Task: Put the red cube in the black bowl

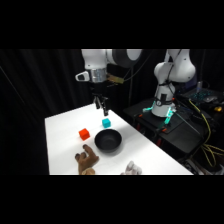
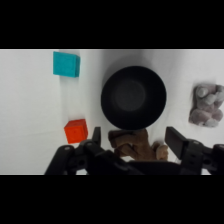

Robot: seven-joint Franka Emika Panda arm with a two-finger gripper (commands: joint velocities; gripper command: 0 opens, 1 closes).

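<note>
White table [image 1: 60, 145], 1 red cube [image 1: 84, 133], 1 black bowl [image 1: 108, 140], 1 cyan cube [image 1: 106, 122], gripper [image 1: 101, 106] spread

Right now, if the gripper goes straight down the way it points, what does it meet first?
Probably the black bowl: the side view shows it below the open jaws of the gripper, beside the brown hand-shaped toy. Depth is unclear; it could be the bowl's rim. The red cube lies to one side.
</note>
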